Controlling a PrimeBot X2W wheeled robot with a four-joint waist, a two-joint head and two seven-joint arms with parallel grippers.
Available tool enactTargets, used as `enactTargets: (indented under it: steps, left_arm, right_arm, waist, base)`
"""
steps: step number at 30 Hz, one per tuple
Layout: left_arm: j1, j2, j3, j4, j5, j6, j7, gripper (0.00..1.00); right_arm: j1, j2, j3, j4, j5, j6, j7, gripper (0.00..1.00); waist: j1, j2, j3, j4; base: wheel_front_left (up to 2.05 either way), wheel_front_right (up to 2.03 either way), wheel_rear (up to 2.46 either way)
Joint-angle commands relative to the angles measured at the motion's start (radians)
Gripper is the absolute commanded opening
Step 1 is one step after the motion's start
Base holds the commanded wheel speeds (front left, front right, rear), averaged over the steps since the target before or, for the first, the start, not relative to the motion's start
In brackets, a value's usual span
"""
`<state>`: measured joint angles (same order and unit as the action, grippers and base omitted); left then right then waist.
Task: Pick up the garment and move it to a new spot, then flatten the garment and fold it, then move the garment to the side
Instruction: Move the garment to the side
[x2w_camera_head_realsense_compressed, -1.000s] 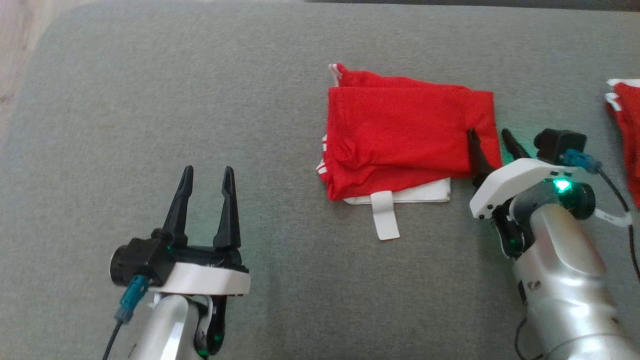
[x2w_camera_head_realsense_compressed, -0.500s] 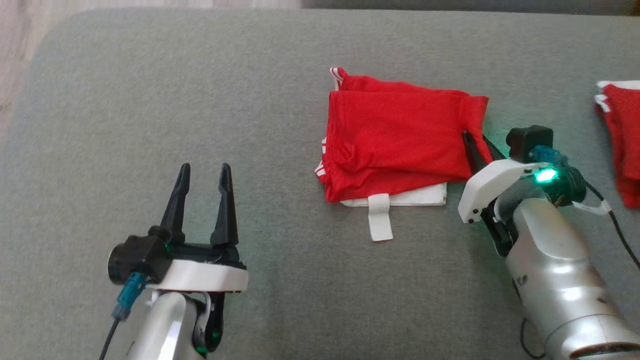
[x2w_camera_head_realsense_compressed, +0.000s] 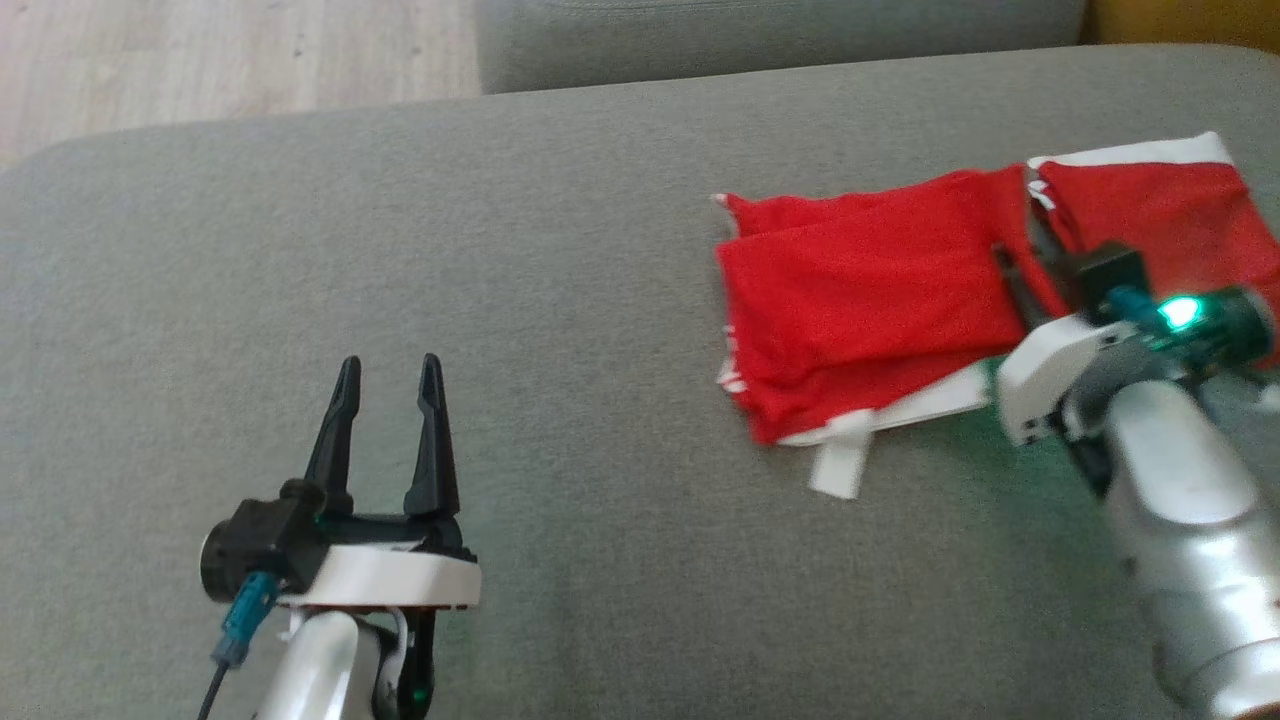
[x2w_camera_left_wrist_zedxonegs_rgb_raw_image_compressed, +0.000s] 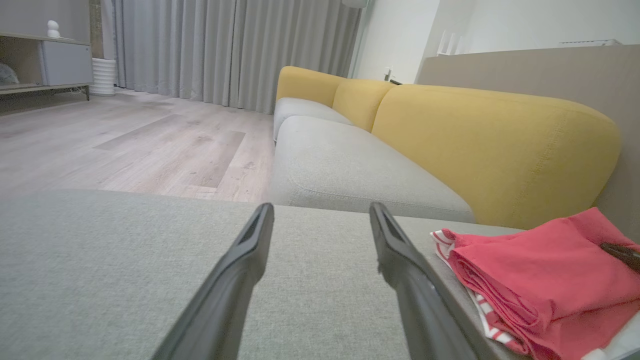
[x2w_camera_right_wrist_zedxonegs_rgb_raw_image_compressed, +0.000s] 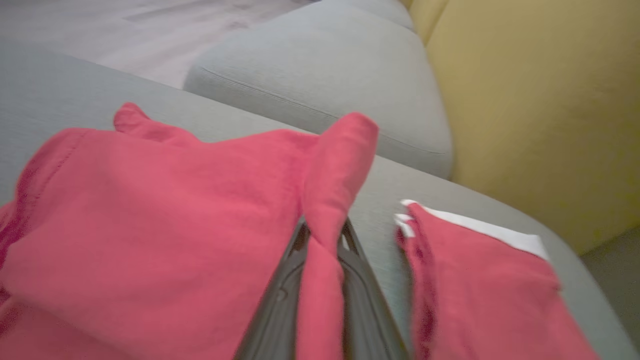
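Note:
The folded red garment (x2w_camera_head_realsense_compressed: 860, 300) with white trim lies on the grey cushion (x2w_camera_head_realsense_compressed: 560, 250), a white tab sticking out at its near edge. My right gripper (x2w_camera_head_realsense_compressed: 1015, 262) is shut on the garment's right edge. In the right wrist view a raised fold of the garment (x2w_camera_right_wrist_zedxonegs_rgb_raw_image_compressed: 330, 165) stands pinched between the dark fingers (x2w_camera_right_wrist_zedxonegs_rgb_raw_image_compressed: 280, 300). My left gripper (x2w_camera_head_realsense_compressed: 385, 375) stands open low over bare cushion, well to the left of the garment and apart from it. The left wrist view shows the left gripper (x2w_camera_left_wrist_zedxonegs_rgb_raw_image_compressed: 320, 212) open, with the garment (x2w_camera_left_wrist_zedxonegs_rgb_raw_image_compressed: 540, 270) at the lower right.
A second red garment (x2w_camera_head_realsense_compressed: 1150, 200) with a white band lies just right of the held one, also seen as the second garment (x2w_camera_right_wrist_zedxonegs_rgb_raw_image_compressed: 480, 280) in the right wrist view. A yellow backrest (x2w_camera_left_wrist_zedxonegs_rgb_raw_image_compressed: 490, 145) rises behind the cushion. Wood floor (x2w_camera_head_realsense_compressed: 230, 50) lies beyond the cushion's far left edge.
My right gripper has shut on the garment's right edge and drawn it right, up to the second red garment. The head camera has shifted. The left gripper stays open.

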<state>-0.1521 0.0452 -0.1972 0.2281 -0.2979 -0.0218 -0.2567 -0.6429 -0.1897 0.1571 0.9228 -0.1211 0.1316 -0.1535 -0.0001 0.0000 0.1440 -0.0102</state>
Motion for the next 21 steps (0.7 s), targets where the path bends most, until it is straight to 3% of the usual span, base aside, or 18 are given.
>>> enactTargets:
  steps: [1,10,16,21]
  left_arm:
    - [-0.015,0.005,0.035,-0.035,0.01,0.004,-0.005,1.0]
    - [-0.04,0.005,0.032,-0.038,0.02,-0.009,-0.005,1.0]
    - [-0.071,0.005,0.028,-0.037,0.024,-0.017,-0.005,1.0]
    - [-0.088,0.005,0.032,-0.03,0.026,-0.023,-0.005,1.0]
  right_arm:
    - [-0.018,-0.024,0.022,-0.047,-0.004,-0.001,0.005,0.0]
    - [-0.073,-0.291,0.022,-0.174,0.041,-0.001,0.134,0.0]
    - [-0.083,-0.412,-0.052,-0.177,0.024,-0.001,0.198,0.0]
    - [-0.085,-0.47,-0.127,-0.171,-0.008,-0.001,0.232,0.0]
  waist:
    - [0.0001,0.0,-0.007,-0.019]
    - [0.0001,0.0,0.067,-0.025]
    - [0.0001,0.0,0.124,0.002]
    - [0.0001,0.0,0.157,0.019]
  base:
    - [0.0,0.0,0.0]
    - [0.0,0.0,0.0]
    - [0.0,0.0,0.0]
    - [0.0,0.0,0.0]
